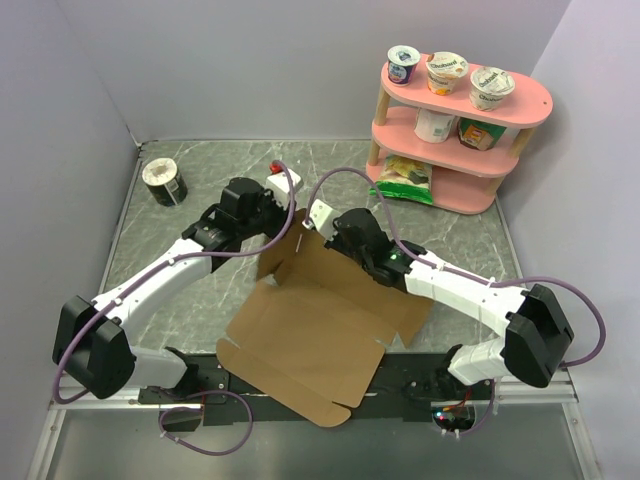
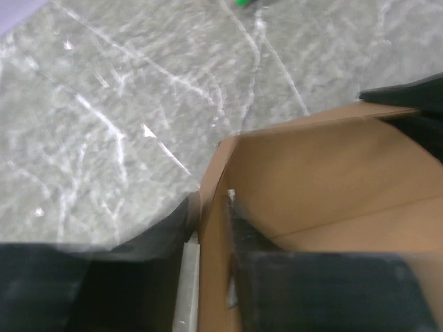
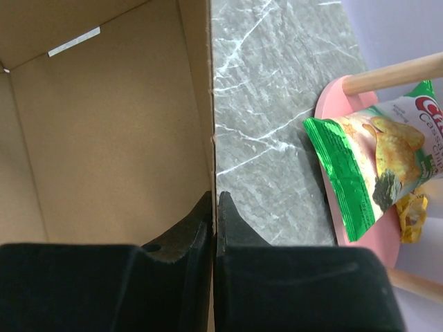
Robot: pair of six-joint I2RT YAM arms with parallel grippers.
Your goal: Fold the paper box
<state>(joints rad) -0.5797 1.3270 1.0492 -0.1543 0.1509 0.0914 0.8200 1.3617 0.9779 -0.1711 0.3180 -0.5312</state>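
Note:
The paper box (image 1: 310, 335) is a plain brown cardboard sheet lying in the middle of the table, its far panels raised upright. My left gripper (image 1: 283, 212) is opening on the far left raised wall; in the left wrist view that wall (image 2: 216, 235) runs between my two fingers (image 2: 246, 232). My right gripper (image 1: 335, 228) is shut on the far right raised wall; in the right wrist view the wall's edge (image 3: 201, 90) is pinched between my fingertips (image 3: 213, 207). The box's inside (image 3: 104, 138) faces the right wrist camera.
A pink shelf (image 1: 455, 130) with yogurt cups and small cartons stands at the back right, a green chip bag (image 1: 405, 178) on its bottom tier, also in the right wrist view (image 3: 374, 159). A dark tin (image 1: 164, 181) sits at the back left. A small red thing (image 1: 277, 163) is part of my left gripper.

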